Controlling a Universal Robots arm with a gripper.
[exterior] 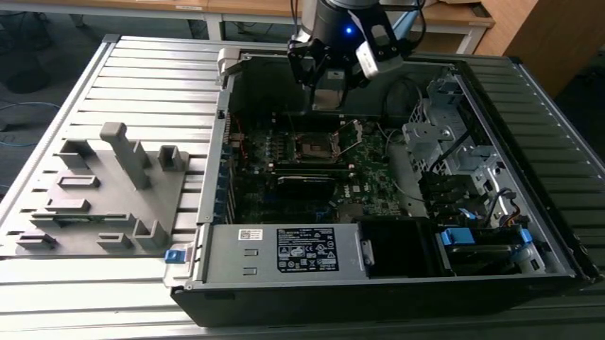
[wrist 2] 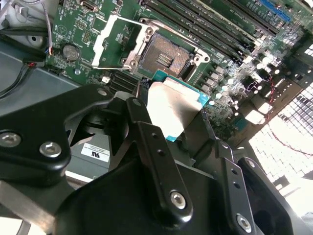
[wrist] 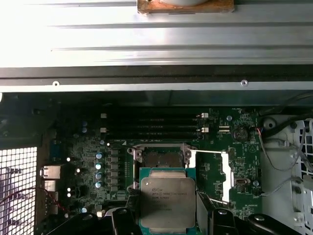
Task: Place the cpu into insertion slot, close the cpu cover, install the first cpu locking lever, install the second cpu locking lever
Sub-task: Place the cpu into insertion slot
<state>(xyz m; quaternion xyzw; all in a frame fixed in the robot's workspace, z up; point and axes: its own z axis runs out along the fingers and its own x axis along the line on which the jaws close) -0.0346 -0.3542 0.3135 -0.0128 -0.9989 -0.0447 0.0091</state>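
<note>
Your black two-finger gripper (wrist 2: 171, 117) clamps opposite edges of the flat, silver-grey-topped square cpu (wrist: 167, 200), which in my judgement leaves its underside free for seating. You hold it near the dark recessed square insertion slot (wrist: 159, 159) without touching. Its metal top faces the wrist, its edges lie roughly square to the socket, and it has no marked long axis. The thin silvery cpu cover (wrist: 210, 176) lies swung open beside the slot.

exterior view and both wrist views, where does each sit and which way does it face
Exterior view: off the arm, above the open computer case, looking down into it; arm and gripper show.
First wrist view: on the wrist, looking past the fingers onto the motherboard.
Second wrist view: on the wrist, slanting across the gripper's body.
Both wrist views share the held cpu, insertion slot, open cpu cover.
</note>
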